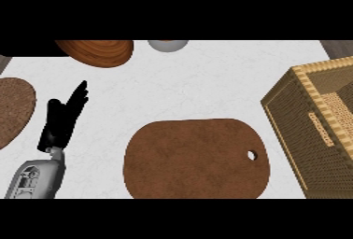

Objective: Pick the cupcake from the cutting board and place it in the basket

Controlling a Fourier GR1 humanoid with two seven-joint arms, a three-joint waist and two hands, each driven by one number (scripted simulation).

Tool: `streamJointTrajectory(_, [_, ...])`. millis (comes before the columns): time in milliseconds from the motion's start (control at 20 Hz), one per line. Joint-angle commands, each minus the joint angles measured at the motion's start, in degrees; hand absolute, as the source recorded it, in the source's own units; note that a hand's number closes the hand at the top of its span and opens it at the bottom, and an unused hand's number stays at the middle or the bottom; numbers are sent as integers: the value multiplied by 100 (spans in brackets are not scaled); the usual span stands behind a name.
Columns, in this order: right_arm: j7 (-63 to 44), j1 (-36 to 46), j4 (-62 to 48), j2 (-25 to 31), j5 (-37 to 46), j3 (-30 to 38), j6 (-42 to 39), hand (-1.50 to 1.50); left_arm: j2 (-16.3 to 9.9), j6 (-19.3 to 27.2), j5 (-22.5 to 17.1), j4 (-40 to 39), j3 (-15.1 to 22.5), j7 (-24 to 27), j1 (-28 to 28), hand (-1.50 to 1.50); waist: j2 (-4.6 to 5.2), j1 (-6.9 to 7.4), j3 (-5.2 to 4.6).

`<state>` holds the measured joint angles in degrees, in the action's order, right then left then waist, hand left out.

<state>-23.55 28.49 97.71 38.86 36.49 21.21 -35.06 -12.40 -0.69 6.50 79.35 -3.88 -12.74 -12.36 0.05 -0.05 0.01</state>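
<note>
One cutting board [196, 158], hole end toward basket [314, 126].

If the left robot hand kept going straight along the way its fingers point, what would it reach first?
Probably the round wooden bowl at the counter's far edge. The left robot hand points up and slightly right over bare white counter; height is unclear, so it might pass above.

Kitchen, by the look of it: white marbled table [207, 79] bearing a brown wooden cutting board [195, 158] with a hanging hole, a woven wicker basket [303, 135], and a wooden bowl [96, 52].
</note>
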Motion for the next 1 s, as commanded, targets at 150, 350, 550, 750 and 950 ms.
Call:
streamJointTrajectory(150, [-129,-24,-773,-348,-395,469,131,150,91,-30,23,-177,1,242,116,0,4,10,-2])
streamJointTrajectory(350, [-6,-411,-589,-1133,-277,176,840,-150,39,-28,43,-166,-68,200,29,0,0,15,-1])
streamJointTrajectory(550, [780,-574,-911,-775,-547,685,1069,-150,138,-29,44,282,18,-34,283,0,-9,19,1])
streamJointTrajectory(750, [784,-268,-935,-1056,-661,976,1758,-150,131,82,181,-214,-20,-33,-275,0,2,-7,0])
streamJointTrajectory(950, [672,-406,-564,-810,-871,1584,1965,-150,22,-163,-74,-125,-172,37,-27,0,-17,-45,-2])
